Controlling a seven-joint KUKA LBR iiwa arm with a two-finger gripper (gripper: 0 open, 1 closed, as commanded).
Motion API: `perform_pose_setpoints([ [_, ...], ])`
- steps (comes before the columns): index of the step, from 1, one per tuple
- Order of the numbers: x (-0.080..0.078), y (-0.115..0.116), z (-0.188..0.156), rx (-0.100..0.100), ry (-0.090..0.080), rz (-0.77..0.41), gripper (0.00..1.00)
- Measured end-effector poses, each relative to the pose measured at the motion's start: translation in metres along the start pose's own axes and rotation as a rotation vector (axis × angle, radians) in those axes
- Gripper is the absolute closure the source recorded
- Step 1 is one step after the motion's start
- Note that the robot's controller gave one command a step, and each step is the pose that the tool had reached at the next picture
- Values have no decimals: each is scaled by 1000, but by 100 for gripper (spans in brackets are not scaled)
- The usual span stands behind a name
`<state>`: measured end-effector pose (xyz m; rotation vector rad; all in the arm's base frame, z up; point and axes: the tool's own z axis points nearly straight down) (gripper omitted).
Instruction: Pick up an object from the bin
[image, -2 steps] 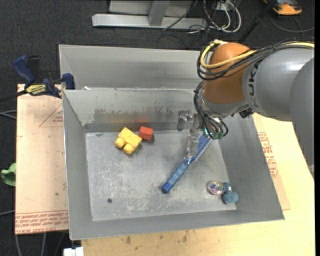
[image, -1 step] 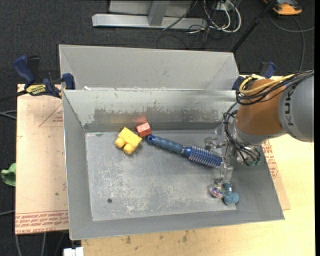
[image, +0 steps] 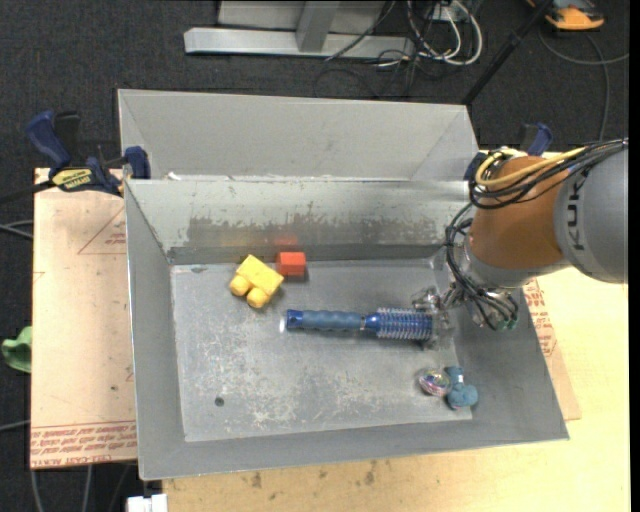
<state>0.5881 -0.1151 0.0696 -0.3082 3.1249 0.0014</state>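
Reaching in from the right of the camera view, the arm with its orange cover is hanging over the right side of the grey metal bin. Its fingers are sitting low at the bristle end of a blue hairbrush. Whether they are touching it, and whether they are spread or closed on anything, I cannot tell, because the wrist and its cables are crowding that spot.

The blue hairbrush is lying flat across the middle of the bin floor, its handle pointing left and its ribbed bristle head pointing right, toward the arm.

A yellow toy block is resting near the back wall, left of centre, and a small red-orange cube is sitting just beside it, on its right and nearer the wall. Both are lying well apart from the fingers.

At the front right, a small blue object is lying against a shiny multicoloured piece. The pair is sitting near the brush head, toward the front of the bin.
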Motion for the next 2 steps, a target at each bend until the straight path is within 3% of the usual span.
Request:
perform_pose_setpoints([
  [1,32,-28,-117,5,-6,-20,100],
  [2,53,-25,-176,3,-3,-304,100],
])
